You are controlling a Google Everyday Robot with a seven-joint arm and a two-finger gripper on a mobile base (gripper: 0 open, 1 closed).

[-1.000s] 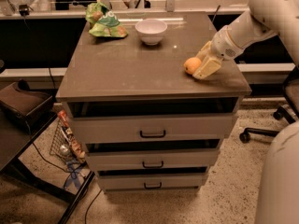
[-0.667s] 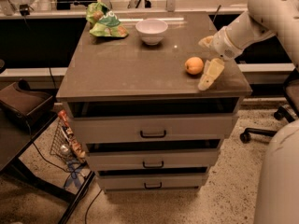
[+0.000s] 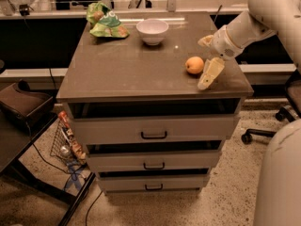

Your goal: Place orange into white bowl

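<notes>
The orange (image 3: 194, 65) sits on the cabinet top (image 3: 131, 69) near its right front. My gripper (image 3: 207, 58) comes in from the right, just right of the orange. It is open and holds nothing. One pale finger (image 3: 210, 73) points down beside the orange's right front, and the other (image 3: 205, 40) is behind it. The orange lies at the left mouth of the gap, and I cannot tell whether it touches a finger. The white bowl (image 3: 152, 30) stands upright and empty at the back middle of the top, well apart from the orange.
A green and yellow snack bag (image 3: 106, 22) lies at the back left of the top. The cabinet has three drawers (image 3: 154, 134) below. A dark bench (image 3: 23, 112) and a wire basket (image 3: 68, 145) stand to the left. An office chair base (image 3: 263, 131) is on the right.
The gripper's front finger has drawn off the orange to the right, so the whole fruit now shows. The orange and the bowl have stayed in place.
</notes>
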